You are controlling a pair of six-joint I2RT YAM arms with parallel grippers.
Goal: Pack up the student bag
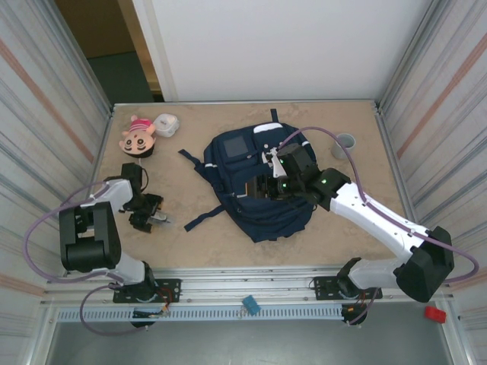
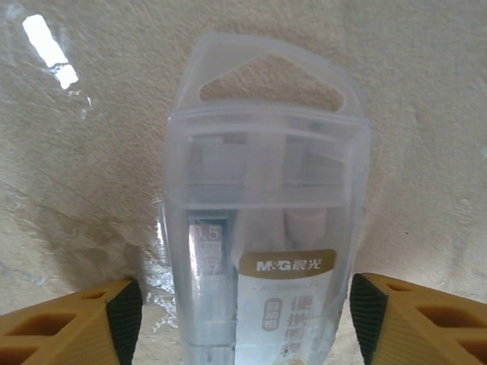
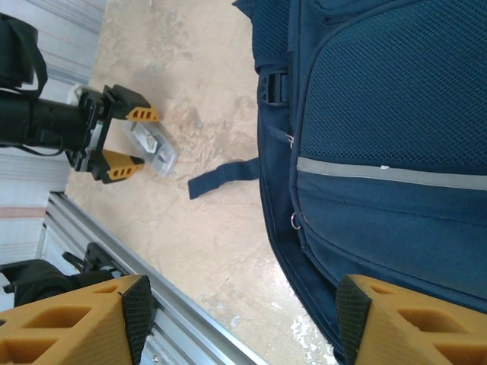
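While the left gripper (image 2: pixel 245 315) straddles a clear M&G case (image 2: pixel 262 190) at frame centre, fingers parted and unclamped, the right gripper (image 3: pixel 243 304) gapes empty at the student bag (image 3: pixel 380 114) edge.

From where I stand the bench (image 1: pixel 190 236) is a pale beige, mottled slab. Right of its middle a large navy-blue fabric backpack (image 1: pixel 266 217) lies flat, with a dark strap (image 1: pixel 202 218) trailing left across the surface. In the far left corner lie a pink-and-peach cartoon doll head (image 1: pixel 138 135) and, just beside it, a small white round case (image 1: pixel 167 124). A grey cylindrical cup (image 1: pixel 344 143) stands towards the far right. Near the left front lies a clear plastic stationery box (image 2: pixel 262 251) with a gold-brown label.
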